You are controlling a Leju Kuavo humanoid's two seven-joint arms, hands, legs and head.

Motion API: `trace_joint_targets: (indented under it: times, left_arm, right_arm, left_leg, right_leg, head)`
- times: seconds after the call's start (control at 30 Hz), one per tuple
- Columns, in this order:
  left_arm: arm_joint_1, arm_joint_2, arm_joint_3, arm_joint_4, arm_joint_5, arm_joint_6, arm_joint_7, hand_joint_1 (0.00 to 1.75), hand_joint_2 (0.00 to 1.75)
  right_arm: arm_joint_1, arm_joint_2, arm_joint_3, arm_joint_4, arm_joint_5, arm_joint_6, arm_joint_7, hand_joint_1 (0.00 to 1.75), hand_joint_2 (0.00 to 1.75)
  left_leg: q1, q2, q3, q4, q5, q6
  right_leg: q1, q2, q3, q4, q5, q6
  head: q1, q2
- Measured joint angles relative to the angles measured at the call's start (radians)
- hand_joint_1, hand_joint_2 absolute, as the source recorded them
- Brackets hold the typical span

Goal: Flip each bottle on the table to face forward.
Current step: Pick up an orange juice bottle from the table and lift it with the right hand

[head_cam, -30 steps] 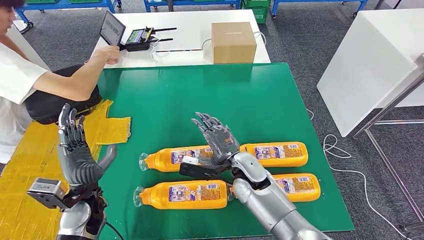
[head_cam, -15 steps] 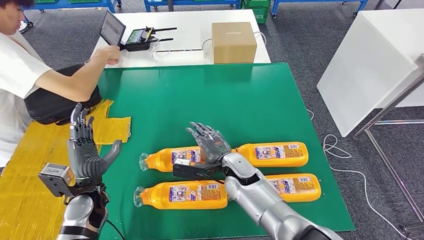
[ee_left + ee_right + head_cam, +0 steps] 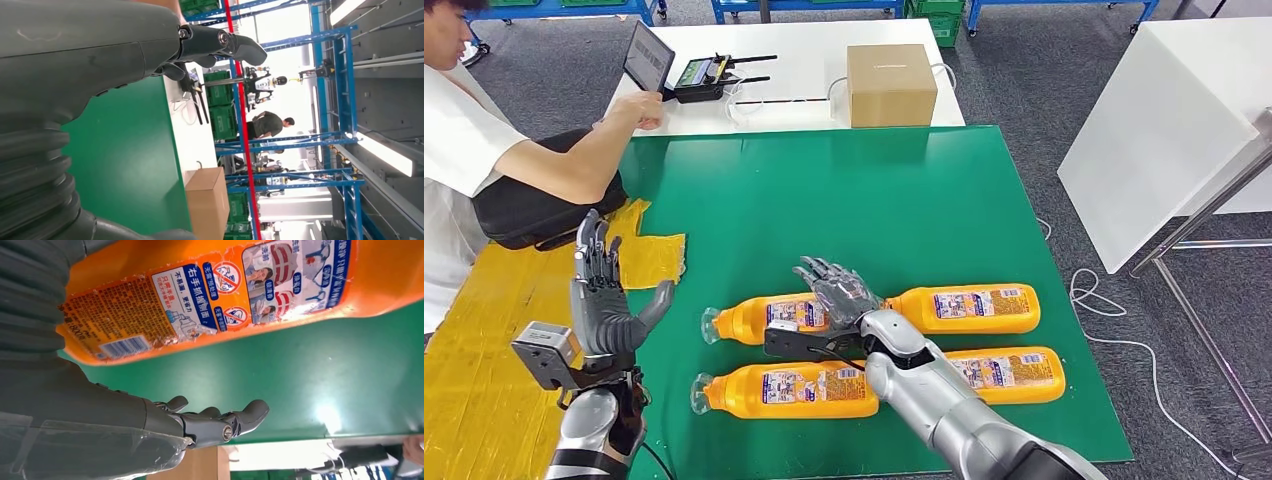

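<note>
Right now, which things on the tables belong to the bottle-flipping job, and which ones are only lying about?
Belong to the job:
- far-left bottle
- far-right bottle
- near-left bottle
- near-right bottle
- right hand, open above the far-left bottle
- left hand, raised and open

Just lying about:
- cardboard box
- tablet
- black bag
- yellow cloth

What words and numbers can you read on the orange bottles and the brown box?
"右手抓握侧面": on the blue label of the orange bottle in the right wrist view, a likely reading.
"800": beside the barcode on that label, the rest unclear.
Smaller print on that label: too blurred to read.
Head view bottle labels: too small to read.
Print on the cardboard box: too small to read.
</note>
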Motion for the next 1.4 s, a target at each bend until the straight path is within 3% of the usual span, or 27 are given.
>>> trace_joint_targets:
  times: [0.9, 0.97, 1.07, 1.1, 1.17, 1.4]
  left_arm:
    - [-0.004, -0.011, 0.0, 0.005, 0.018, -0.006, -0.006, 0.0, 1.75]
    - [-0.004, -0.011, 0.0, 0.005, 0.02, -0.007, -0.007, 0.0, 1.75]
    - [-0.004, -0.012, 0.0, 0.005, 0.023, -0.008, -0.008, 0.0, 1.75]
    - [-0.004, -0.013, 0.0, 0.005, 0.026, -0.009, -0.009, 0.0, 1.75]
    - [-0.004, -0.014, 0.0, 0.005, 0.034, -0.01, -0.013, 0.0, 1.75]
    - [0.003, -0.017, 0.0, 0.0, 0.063, -0.033, -0.026, 0.0, 1.75]
  right_arm:
    - [-0.041, 0.026, -0.002, 0.128, -0.018, 0.032, 0.033, 0.01, 1.75]
    - [-0.043, 0.026, -0.002, 0.131, -0.017, 0.035, 0.036, 0.23, 1.75]
    - [-0.047, 0.027, -0.002, 0.136, -0.012, 0.039, 0.045, 1.05, 1.75]
    - [-0.048, 0.027, -0.002, 0.138, -0.01, 0.037, 0.048, 1.24, 1.75]
    - [-0.049, 0.027, -0.002, 0.141, -0.007, 0.032, 0.05, 1.4, 1.75]
    - [-0.051, 0.027, -0.002, 0.153, 0.003, -0.003, 0.047, 1.71, 1.75]
  left_leg:
    - [0.0, 0.0, 0.0, 0.0, 0.0, 0.0]
    - [0.0, 0.0, 0.0, 0.0, 0.0, 0.0]
    - [0.0, 0.0, 0.0, 0.0, 0.0, 0.0]
    - [0.0, 0.0, 0.0, 0.0, 0.0, 0.0]
    - [0.0, 0.0, 0.0, 0.0, 0.0, 0.0]
    - [0.0, 0.0, 0.0, 0.0, 0.0, 0.0]
  right_leg:
    - [0.0, 0.0, 0.0, 0.0, 0.0, 0.0]
    - [0.0, 0.0, 0.0, 0.0, 0.0, 0.0]
    - [0.0, 0.0, 0.0, 0.0, 0.0, 0.0]
    - [0.0, 0.0, 0.0, 0.0, 0.0, 0.0]
    - [0.0, 0.0, 0.0, 0.0, 0.0, 0.0]
    - [0.0, 0.0, 0.0, 0.0, 0.0, 0.0]
  head:
    - [0.0, 0.0]
    - [0.0, 0.0]
    - [0.0, 0.0]
    - [0.0, 0.0]
    - [0.0, 0.0]
    - [0.0, 0.0]
